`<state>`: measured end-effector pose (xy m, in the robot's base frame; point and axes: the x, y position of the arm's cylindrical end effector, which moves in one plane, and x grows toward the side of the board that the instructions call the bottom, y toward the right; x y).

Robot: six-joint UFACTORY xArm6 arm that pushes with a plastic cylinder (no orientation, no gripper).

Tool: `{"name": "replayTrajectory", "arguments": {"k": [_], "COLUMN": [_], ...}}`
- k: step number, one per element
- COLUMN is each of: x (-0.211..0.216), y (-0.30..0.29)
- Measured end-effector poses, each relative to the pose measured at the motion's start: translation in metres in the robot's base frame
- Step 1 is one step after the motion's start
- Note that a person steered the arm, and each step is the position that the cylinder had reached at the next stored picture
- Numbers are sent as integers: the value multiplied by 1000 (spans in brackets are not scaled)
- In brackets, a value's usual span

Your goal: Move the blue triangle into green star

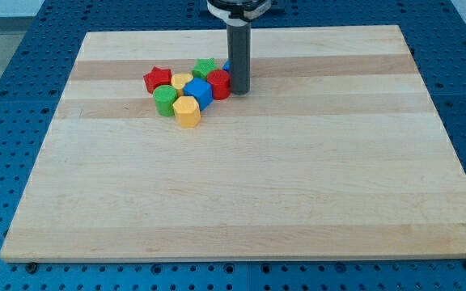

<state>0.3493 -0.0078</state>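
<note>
The near half of the wooden board [241, 202] lies bare, and the work sits far up toward the view's top, where the blocks are crowded into one tight cluster. Nearest in that cluster is a yellow block [187, 111], with a green block [166, 100] just beside it on the view's left and a blue cube [198, 93] touching it behind; then come a red star [158, 79], a second yellow block [182, 81] and a red block [219, 84], and farthest back the green star [205, 68]. My tip [239, 91] rests on the board at the cluster's right edge, touching or nearly touching the red block. I carry no hand that could open or close — only the rod — so nothing is grasped. The blue triangle [227, 68] shows only as a sliver of blue at the rod's left edge, just right of the green star and seemingly very near it (whether they touch I cannot tell). The risk, I judge, is the crowding: a push toward the view's left could catch the red block instead and shove the whole knot along, carrying the star away from the triangle — or the triangle could slip around the rod. Around the board a blue perforated table [6, 65] shows on every side, and beyond it the grey floor of the room can be made out at the view's top corners.
</note>
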Motion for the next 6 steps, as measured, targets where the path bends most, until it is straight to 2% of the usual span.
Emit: {"name": "replayTrajectory", "arguments": {"k": [1,3,6], "x": [0,-17,-54], "y": [1,53,16]}}
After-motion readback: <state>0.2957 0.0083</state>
